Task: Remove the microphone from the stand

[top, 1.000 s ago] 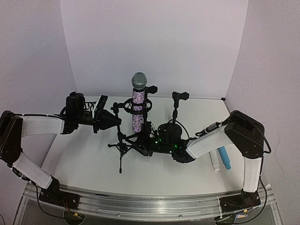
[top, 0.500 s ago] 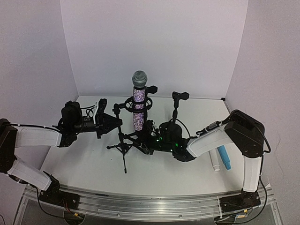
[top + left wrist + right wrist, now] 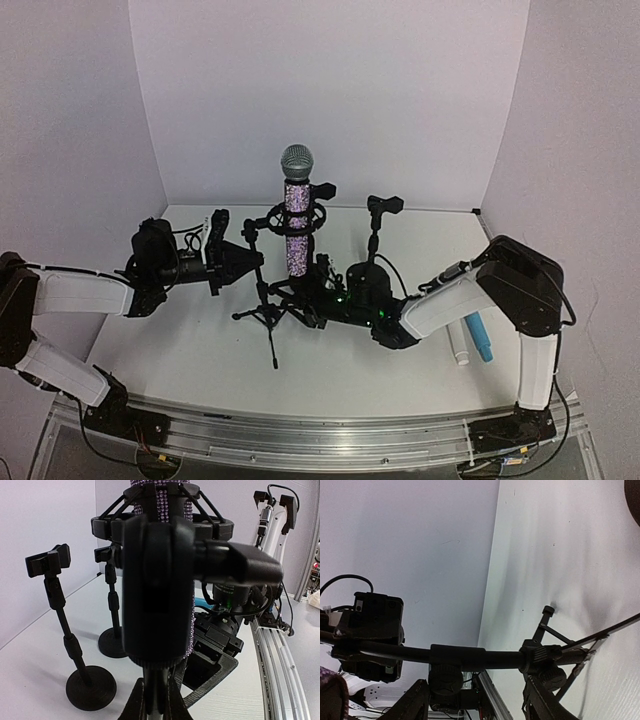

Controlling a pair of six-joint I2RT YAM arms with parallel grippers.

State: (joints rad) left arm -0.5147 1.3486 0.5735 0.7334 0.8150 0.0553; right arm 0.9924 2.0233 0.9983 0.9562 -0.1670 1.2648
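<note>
Purple glitter microphone [image 3: 295,225] sits upright in the black tripod stand [image 3: 266,314]. Right tool [image 3: 476,692], spread wide at its pole, likely steadies it; left tool [image 3: 245,262] is nearly closed.

The blurred, dark shock mount [image 3: 159,585] fills the middle of the left wrist view and hides most of the microphone [image 3: 167,497], whose head is cut off by the top edge. From above, the grip of the left gripper [image 3: 238,258] cannot be told.

In the right wrist view a round stand base [image 3: 634,489] is clipped by the top right corner. The fingers [image 3: 414,705] of the right gripper [image 3: 476,687] run off the bottom edge.

The blue marker [image 3: 481,336] and white marker [image 3: 459,346] at the right edge of the table [image 3: 180,350] are too small to read.
</note>
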